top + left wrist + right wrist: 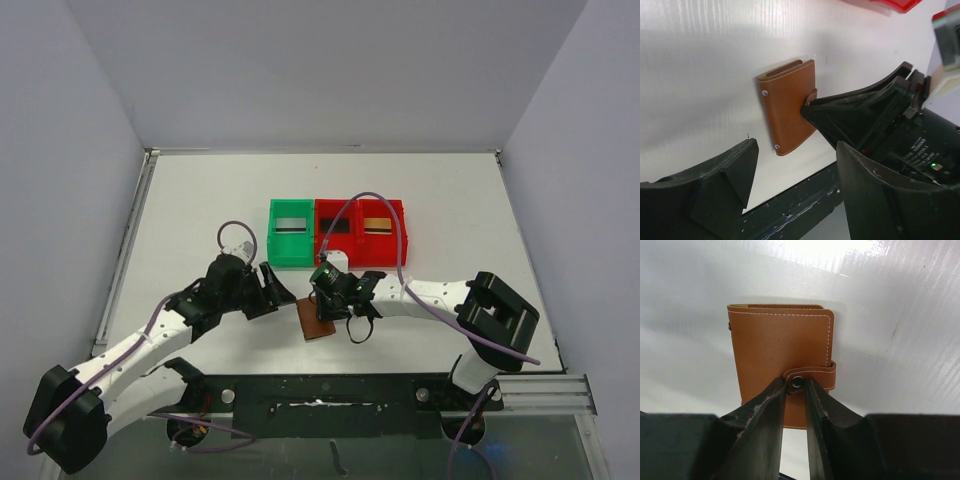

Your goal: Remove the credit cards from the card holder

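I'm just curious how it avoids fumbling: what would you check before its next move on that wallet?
1. The card holder lies flat on the table: ok.
2. The snap tab undone: not ok, fastened.
3. The right hand closed on the snap tab: ok.
4. The left hand open, clear of the card holder: ok.
5. The credit cards inside: cannot tell, holder shut.

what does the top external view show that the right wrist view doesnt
Only the top external view: the green bin, the red bins, both arms, and the open left hand near the card holder. Only the right wrist view: the snap tab with its metal stud, pinched by the right hand, and the white stitching. Both: the brown card holder, closed, flat on the white table, with the right hand at it. No cards show in the holder in either.
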